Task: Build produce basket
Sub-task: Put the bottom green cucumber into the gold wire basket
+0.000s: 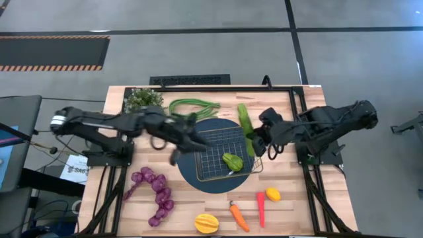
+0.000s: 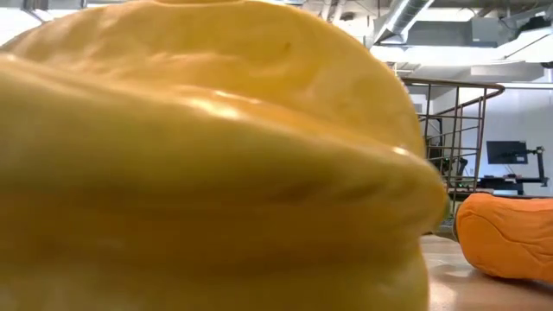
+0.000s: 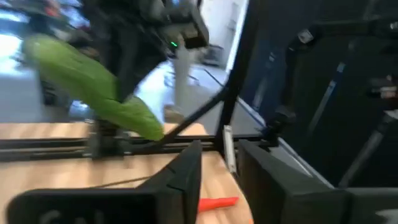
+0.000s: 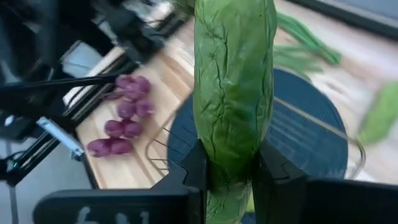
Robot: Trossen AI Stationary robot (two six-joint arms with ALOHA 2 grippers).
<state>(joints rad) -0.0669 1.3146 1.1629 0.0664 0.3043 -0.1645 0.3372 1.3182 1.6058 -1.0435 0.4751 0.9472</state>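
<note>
— What did we see on the left side of the table?

— We saw the purple grape string (image 1: 153,196) at seven o'clock from the small square wire-mesh basket (image 1: 221,153). Our left gripper (image 1: 177,153) hovered at the basket's nine o'clock edge; its jaws stood slightly open.

— And further right?

— The basket sat on the dark blue round mat (image 1: 198,177), one green pepper (image 1: 232,161) inside. At its three o'clock rim, our right gripper (image 4: 227,180) was clenched on a long green cucumber (image 4: 233,87).
</note>
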